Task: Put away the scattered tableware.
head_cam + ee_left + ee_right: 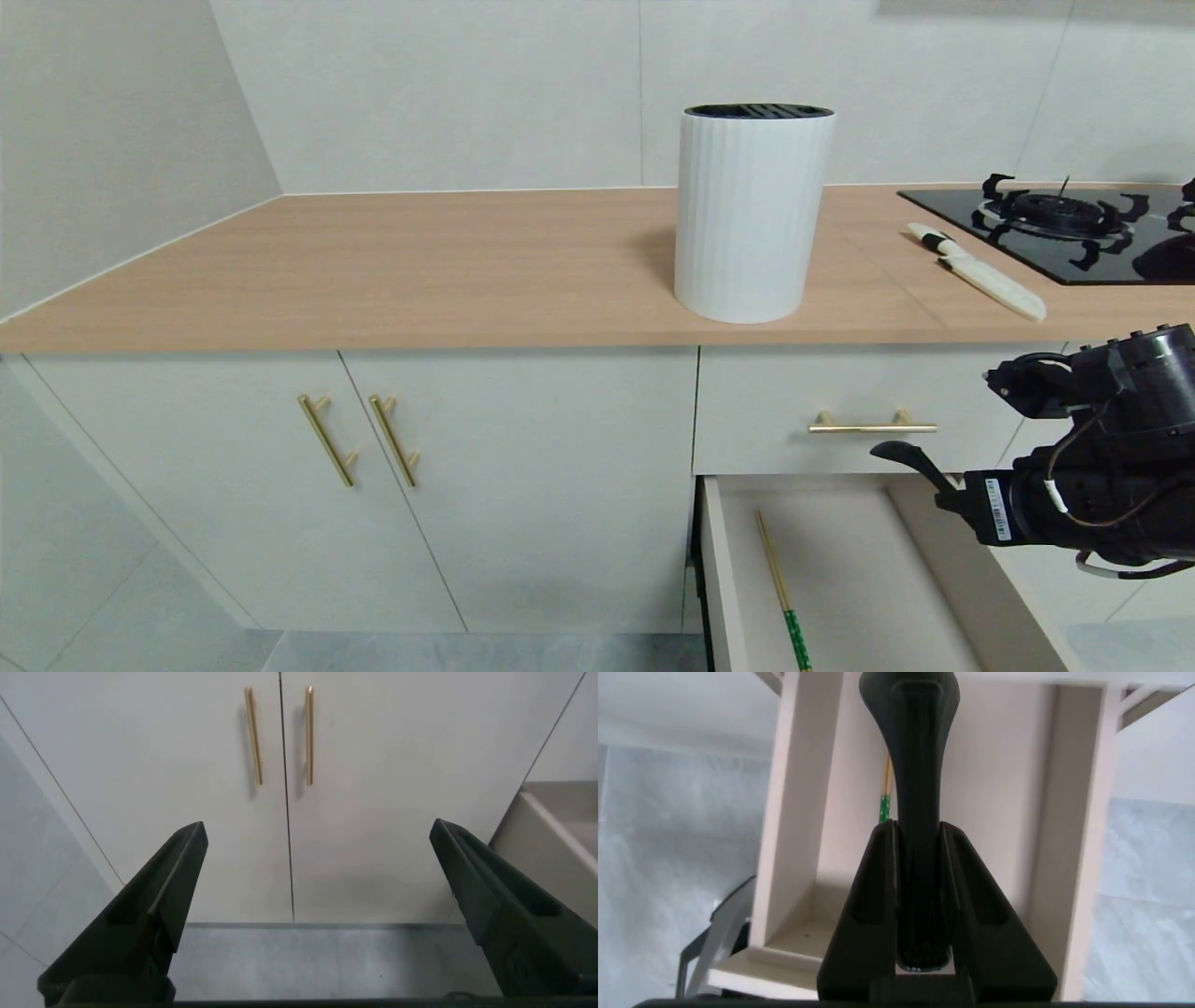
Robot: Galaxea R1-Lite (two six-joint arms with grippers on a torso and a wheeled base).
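Drawer point(840, 579) open; right hand point(918, 859) clamps black utensil point(910, 728).

A counter point(467, 271) runs across the middle of the frame. A round holder point(752, 215) stands on it, right of the middle. A knife point(980, 273) lies just right of the holder, and a stove point(1055, 224) sits behind the knife at the upper right. Under the counter, two cupboard doors point(280, 485) fill the lower left. At the lower right, a shut drawer point(840, 411) sits above an open drawer point(868, 579) with chopsticks point(780, 588) in it. The right gripper point(957, 495) holds a utensil point(906, 457) over the open drawer.
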